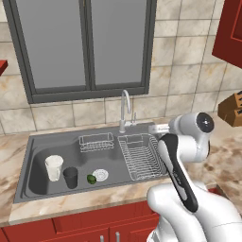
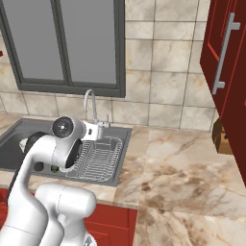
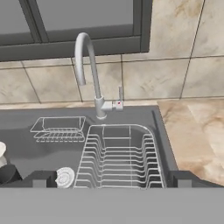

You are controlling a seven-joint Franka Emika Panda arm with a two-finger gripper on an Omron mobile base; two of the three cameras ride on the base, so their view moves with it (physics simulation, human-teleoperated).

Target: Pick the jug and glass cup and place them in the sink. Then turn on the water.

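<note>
1. Your jaws stand wide and hold nothing, facing the tap (image 3: 89,70).
2. The jug (image 1: 54,168) and glass cup (image 1: 71,177) stand upright, just beside each other, in the sink (image 1: 38,146).
3. Placing looks done; water remains. Next, reach the tap's lever (image 3: 119,99).

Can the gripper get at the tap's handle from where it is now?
Probably yes. The open gripper faces the tap, whose small handle sticks out at its base; nothing stands between them above the wire rack.

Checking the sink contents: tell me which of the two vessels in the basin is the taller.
The jug, pale and translucent, on the left; the glass cup beside it is dark and shorter.
</note>
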